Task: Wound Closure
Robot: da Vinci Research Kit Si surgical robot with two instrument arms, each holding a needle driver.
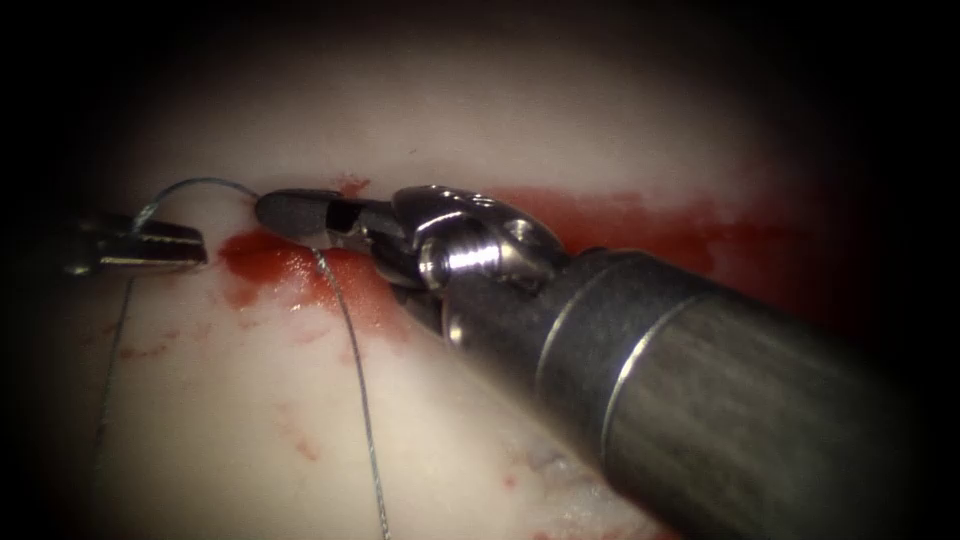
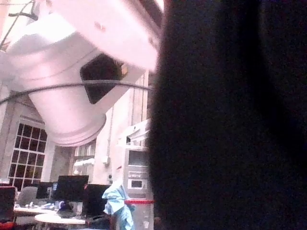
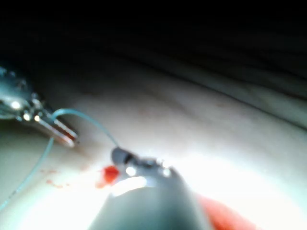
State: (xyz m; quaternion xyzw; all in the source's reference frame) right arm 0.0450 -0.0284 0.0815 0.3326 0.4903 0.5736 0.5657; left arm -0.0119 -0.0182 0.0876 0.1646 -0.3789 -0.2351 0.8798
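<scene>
In the endoscope view my left fingers (image 1: 160, 243) are closed on the thin thread (image 1: 350, 345) at the far left of the cut (image 1: 620, 225). My right fingers (image 1: 300, 215), dark and smooth, lie along the cut pointing left, close to the left ones; I cannot tell what they hold, and I cannot make out the needle. In the right wrist view the thread arcs from the left fingers (image 3: 60, 130) towards my right fingers (image 3: 122, 157), beside red fluid (image 3: 109, 175) on the pale, glossy tissue (image 3: 201, 129).

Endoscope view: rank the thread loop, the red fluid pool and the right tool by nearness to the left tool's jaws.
1. Thread loop: at the left tool, arching right.
2. Red fluid pool: just right of the jaws.
3. Right tool: beyond the pool, farther right.
</scene>
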